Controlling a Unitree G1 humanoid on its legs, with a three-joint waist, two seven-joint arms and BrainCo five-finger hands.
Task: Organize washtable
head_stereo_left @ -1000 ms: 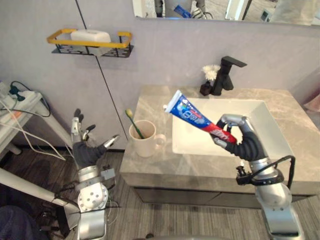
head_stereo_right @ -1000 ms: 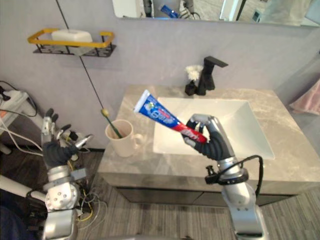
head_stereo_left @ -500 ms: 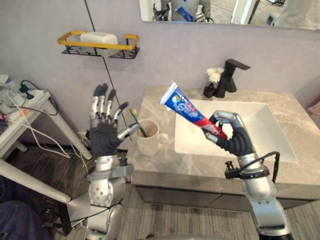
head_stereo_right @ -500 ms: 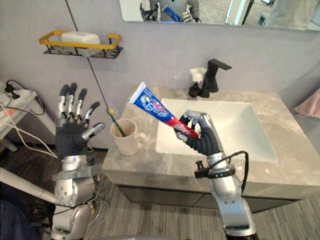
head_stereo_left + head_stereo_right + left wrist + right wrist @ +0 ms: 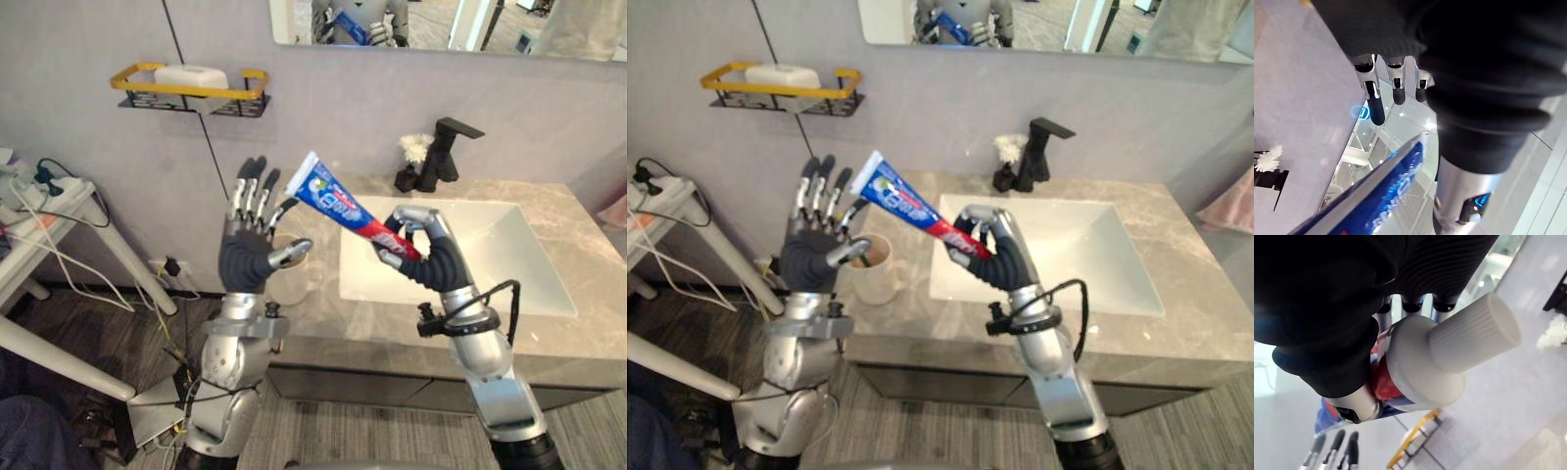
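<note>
1. Right hand (image 5: pixel 431 262), frame centre, grips the toothpaste tube (image 5: pixel 338 204) near its cap; tube slants toward upper left
2. Left hand (image 5: pixel 247 259), left of centre, spread wide and empty, before the mug (image 5: pixel 880 279)

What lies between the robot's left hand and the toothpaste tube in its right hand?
Nothing. In the left eye view the open left hand stands close beside the flat end of the toothpaste tube, with no object between them.
</note>
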